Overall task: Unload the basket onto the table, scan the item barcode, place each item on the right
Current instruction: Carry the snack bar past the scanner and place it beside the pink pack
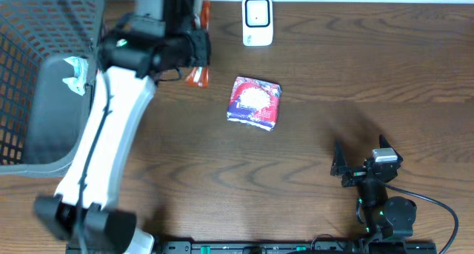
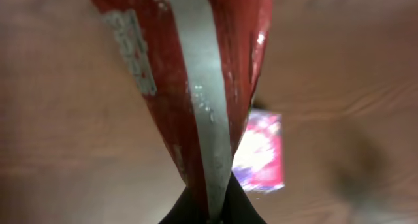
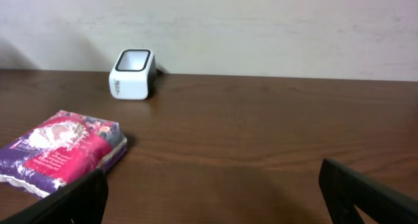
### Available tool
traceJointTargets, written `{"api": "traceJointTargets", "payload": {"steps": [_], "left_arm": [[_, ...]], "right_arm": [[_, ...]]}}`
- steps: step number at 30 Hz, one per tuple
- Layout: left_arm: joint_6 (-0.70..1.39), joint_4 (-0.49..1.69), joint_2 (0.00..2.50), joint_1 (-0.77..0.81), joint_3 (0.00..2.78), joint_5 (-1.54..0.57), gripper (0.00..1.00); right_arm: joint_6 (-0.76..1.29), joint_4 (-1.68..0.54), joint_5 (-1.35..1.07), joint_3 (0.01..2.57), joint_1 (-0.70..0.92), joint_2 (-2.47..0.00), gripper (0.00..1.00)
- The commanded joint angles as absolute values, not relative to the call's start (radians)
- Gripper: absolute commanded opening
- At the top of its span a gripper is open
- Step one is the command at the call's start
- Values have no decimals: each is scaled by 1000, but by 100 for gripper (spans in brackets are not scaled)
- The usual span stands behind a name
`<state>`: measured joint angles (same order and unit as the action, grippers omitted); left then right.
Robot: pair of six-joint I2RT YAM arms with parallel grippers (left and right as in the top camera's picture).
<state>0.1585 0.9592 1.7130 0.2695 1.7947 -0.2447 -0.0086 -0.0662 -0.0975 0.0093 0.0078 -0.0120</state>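
Note:
The item, a red packet [image 1: 197,77] with a silver strip, hangs from my left gripper [image 1: 194,48] above the table's far left-centre. In the left wrist view the red packet [image 2: 196,87] fills the frame, and the left gripper [image 2: 212,214] is shut on its lower end. The white barcode scanner [image 1: 257,21] stands upright at the far edge, a little to the right of the packet; the right wrist view has the scanner [image 3: 132,74] near the wall. My right gripper [image 1: 361,150] rests low at the near right, open and holding nothing [image 3: 215,198].
A pink and purple packet [image 1: 255,102] lies flat mid-table, below the scanner; this pink packet [image 3: 62,149] also lies left of the right fingers. A grey wire basket [image 1: 29,76] with one small pale wrapped item stands at the far left.

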Motion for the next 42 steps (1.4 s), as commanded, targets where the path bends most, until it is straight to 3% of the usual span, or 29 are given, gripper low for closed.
{"api": "traceJointTargets", "payload": {"steps": [1, 18, 24, 31, 42], "left_arm": [[108, 1010, 1800, 281, 1802, -170, 8], [196, 1136, 2233, 378, 1790, -171, 8], [339, 1130, 2257, 422, 1790, -177, 7], [359, 1068, 2257, 479, 1790, -359, 7], [402, 987, 2257, 460, 1792, -339, 8]], "right_arm": [[-16, -67, -96, 6, 1, -7, 99], [-16, -68, -96, 6, 1, -7, 99], [-16, -67, -96, 6, 1, -7, 99], [-16, -67, -96, 6, 1, -7, 99], [-16, -68, -96, 6, 1, -7, 99]]}}
